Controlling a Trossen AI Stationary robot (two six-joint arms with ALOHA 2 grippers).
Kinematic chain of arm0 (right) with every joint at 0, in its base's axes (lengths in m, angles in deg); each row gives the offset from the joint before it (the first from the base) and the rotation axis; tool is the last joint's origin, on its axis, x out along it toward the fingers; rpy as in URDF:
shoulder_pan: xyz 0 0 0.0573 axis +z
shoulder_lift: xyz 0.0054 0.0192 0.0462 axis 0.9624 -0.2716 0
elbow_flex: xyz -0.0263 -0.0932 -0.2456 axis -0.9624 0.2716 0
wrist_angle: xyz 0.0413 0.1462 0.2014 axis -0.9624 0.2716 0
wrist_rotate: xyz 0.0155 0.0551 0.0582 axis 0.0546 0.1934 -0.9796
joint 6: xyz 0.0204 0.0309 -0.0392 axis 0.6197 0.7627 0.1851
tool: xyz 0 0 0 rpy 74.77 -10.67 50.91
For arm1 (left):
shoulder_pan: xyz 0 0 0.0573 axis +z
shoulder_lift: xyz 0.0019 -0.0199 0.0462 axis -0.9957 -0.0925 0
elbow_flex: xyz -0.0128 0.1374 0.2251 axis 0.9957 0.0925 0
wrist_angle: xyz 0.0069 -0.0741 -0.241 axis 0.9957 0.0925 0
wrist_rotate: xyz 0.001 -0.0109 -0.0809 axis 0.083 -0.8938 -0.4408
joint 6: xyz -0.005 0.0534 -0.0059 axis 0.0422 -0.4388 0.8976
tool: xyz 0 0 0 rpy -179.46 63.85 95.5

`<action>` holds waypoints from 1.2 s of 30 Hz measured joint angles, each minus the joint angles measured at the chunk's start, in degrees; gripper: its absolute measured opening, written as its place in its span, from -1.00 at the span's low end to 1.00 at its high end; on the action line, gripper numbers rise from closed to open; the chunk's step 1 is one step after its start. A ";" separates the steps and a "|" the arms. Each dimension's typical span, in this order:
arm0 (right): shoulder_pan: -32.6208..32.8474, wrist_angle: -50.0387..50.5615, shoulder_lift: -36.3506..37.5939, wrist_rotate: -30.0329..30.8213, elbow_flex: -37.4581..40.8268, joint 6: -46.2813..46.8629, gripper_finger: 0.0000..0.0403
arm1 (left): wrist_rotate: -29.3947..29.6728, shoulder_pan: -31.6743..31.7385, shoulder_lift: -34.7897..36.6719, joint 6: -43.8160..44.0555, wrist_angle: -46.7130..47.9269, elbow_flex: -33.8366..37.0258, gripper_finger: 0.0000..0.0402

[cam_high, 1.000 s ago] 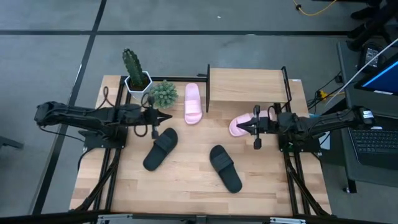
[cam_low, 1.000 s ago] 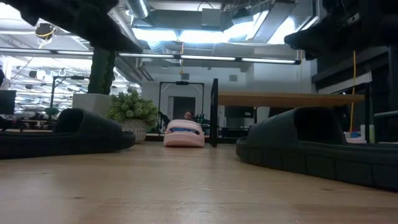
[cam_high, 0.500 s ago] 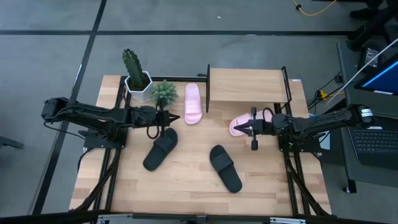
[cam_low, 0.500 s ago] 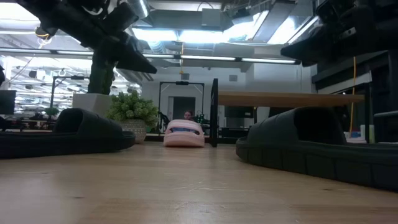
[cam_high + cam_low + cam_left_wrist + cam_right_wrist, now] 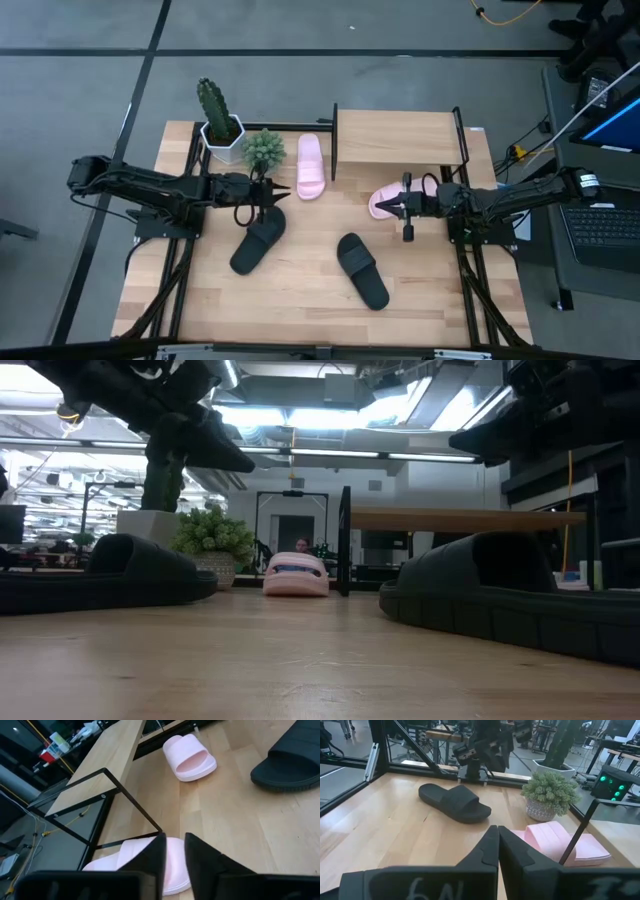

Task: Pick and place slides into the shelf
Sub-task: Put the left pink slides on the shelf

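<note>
Task barely begun: shelf point(image 5: 398, 137) top bare, four slides on table — two pink point(image 5: 311, 166) point(image 5: 383, 203), two black point(image 5: 259, 239) point(image 5: 362, 270). Left gripper point(image 5: 279, 192) narrowly parted; right gripper point(image 5: 397, 206) apparently closed, empty.

Both arms reach inward from the tabletop's side edges; left pincer point(image 5: 272, 189) slightly parted, right pincer point(image 5: 392, 207) closed, both empty.
</note>
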State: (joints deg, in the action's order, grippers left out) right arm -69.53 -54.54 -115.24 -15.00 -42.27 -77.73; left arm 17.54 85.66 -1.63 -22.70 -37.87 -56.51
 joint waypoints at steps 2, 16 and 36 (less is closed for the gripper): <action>0.02 0.00 0.00 -0.01 0.00 1.36 -0.96 | 0.02 0.00 0.00 -0.02 -0.01 0.00 -0.54; 0.00 0.04 0.00 0.00 0.00 4.36 -0.96 | -0.72 2.33 -1.98 1.97 -1.24 0.02 -0.29; 0.01 0.57 0.00 0.00 0.00 3.95 -0.96 | 2.84 6.40 -24.43 0.33 -16.69 0.04 -0.30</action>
State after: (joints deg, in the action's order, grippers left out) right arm -69.52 -53.98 -115.24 -15.00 -42.27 -73.78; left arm 20.37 92.07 -26.06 -22.37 -54.56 -56.47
